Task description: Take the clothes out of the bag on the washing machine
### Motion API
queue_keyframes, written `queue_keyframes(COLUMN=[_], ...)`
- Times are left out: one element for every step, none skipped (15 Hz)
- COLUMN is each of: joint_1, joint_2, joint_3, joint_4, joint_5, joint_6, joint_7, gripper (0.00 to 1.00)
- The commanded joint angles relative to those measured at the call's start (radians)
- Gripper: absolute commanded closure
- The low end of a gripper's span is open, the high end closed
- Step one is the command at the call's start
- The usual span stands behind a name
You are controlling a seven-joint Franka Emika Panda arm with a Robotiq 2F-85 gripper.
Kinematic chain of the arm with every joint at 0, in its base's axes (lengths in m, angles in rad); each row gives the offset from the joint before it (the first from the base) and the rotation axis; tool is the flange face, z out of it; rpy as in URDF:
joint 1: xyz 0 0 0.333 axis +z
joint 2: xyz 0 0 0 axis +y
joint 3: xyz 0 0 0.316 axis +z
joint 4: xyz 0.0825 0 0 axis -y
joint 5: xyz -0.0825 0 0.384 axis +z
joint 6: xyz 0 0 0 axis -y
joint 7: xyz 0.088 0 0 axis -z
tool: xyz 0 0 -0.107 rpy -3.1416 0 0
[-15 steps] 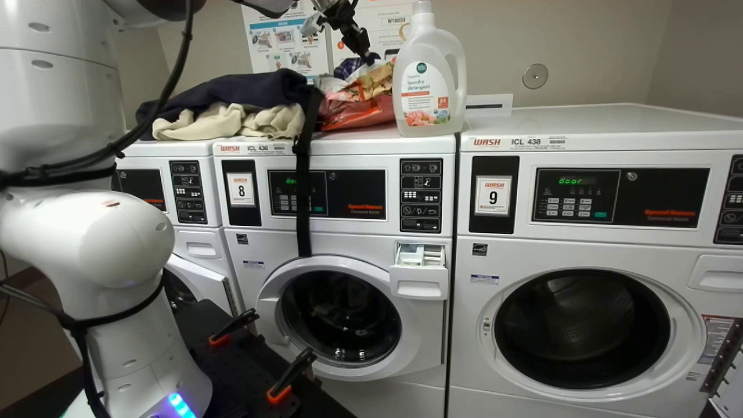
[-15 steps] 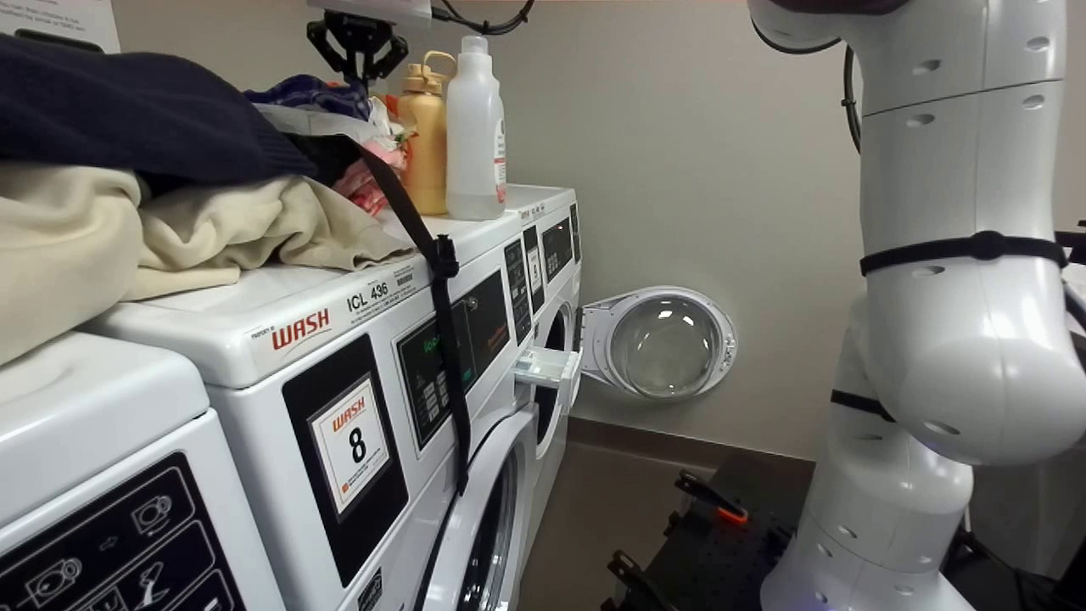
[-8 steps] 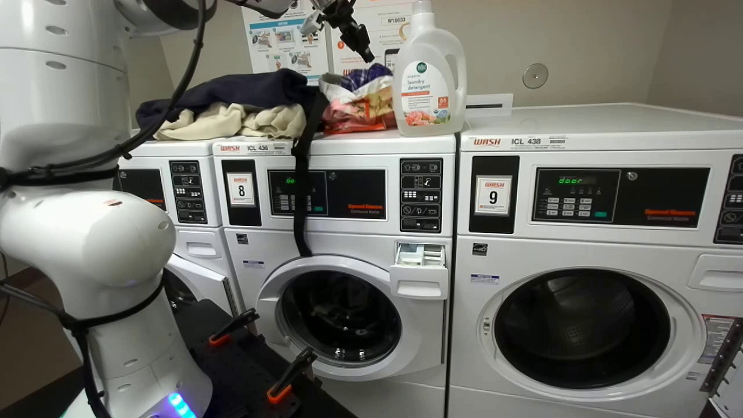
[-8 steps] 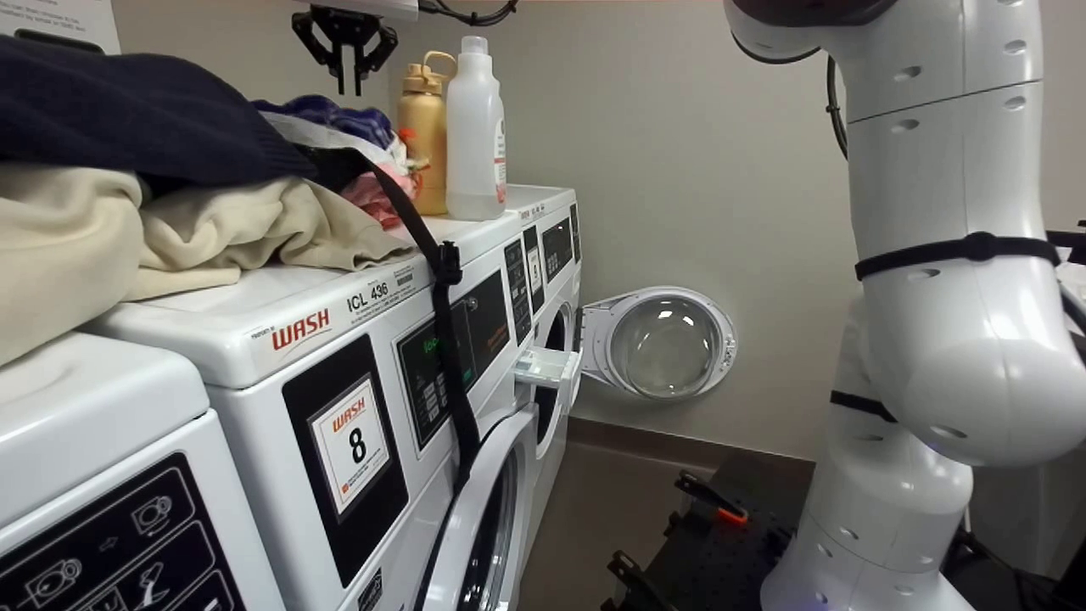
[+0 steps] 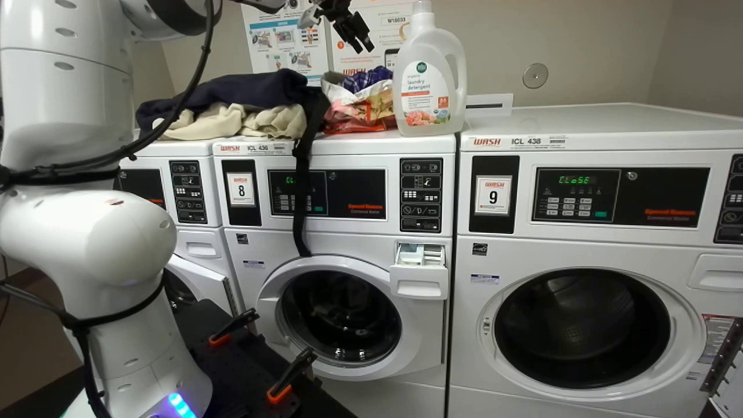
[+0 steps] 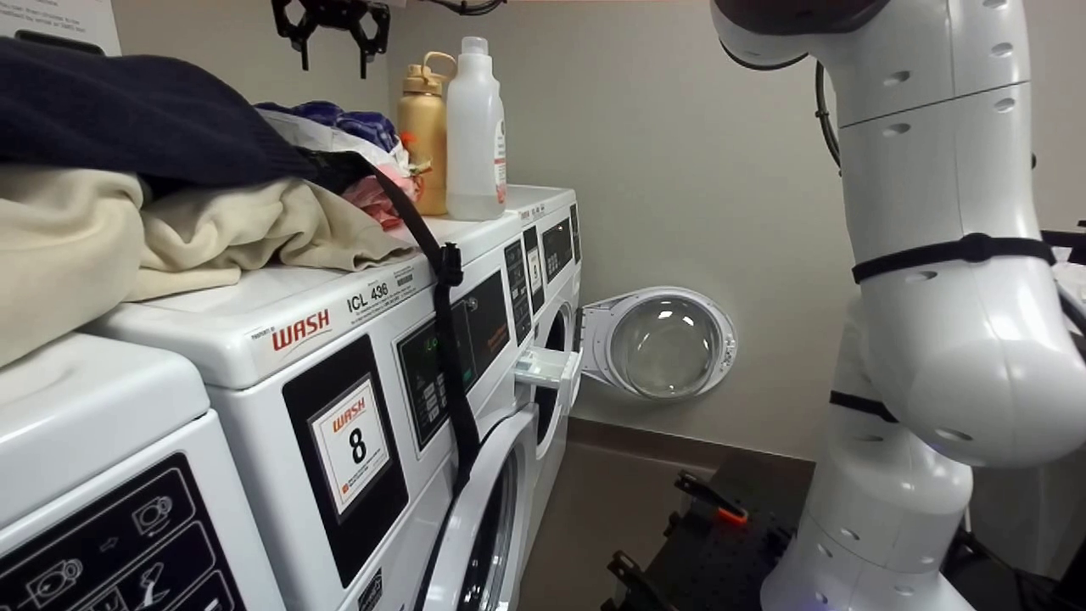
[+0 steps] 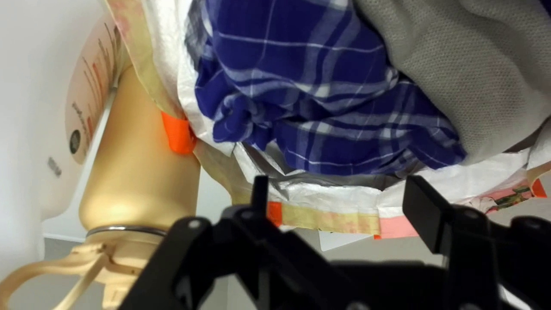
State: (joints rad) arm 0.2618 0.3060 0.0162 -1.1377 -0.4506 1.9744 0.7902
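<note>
Indoors, white washing machine (image 5: 357, 241) beneath the bag (image 5: 357, 113); pale wall (image 5: 586, 55) behind

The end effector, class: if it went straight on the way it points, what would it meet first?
Probably the blue plaid cloth in the bag; depth is unclear, so the end effector might touch the bag first.

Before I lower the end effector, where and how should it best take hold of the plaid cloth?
I would pinch the plaid cloth by its bunched folds, the open end effector coming from above: these bulge out of the bag. The bottle and detergent stand close on one side, so a sideways approach there looks risky.
</note>
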Motion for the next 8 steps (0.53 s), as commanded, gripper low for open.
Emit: queue_keyframes(joint_1=[0.011, 0.013, 0.014, 0.013, 0.010, 0.005, 0.001, -0.006], joint_2=[0.029, 0.032, 0.032, 0.033, 0.030, 0.028, 0.026, 0.024], joint_3=[0.004, 0.004, 0.002, 0.001, -0.001, -0.002, -0.004, -0.006], joint_4=[0.068, 0.073, 0.071, 0.065, 0.051, 0.033, 0.017, -0.007], joint_5=[0.002, 0.001, 0.000, 0.001, 0.003, 0.004, 0.004, 0.010], joint_6=[-0.042, -0.042, -0.039, -0.035, -0.029, -0.019, -0.009, 0.004], joint_7=[-0.018, -0.017, -0.017, -0.016, -0.014, -0.012, -0.007, -0.002], gripper=[0.00, 0.00, 0.00, 0.00, 0.00, 0.00, 0.00, 0.00])
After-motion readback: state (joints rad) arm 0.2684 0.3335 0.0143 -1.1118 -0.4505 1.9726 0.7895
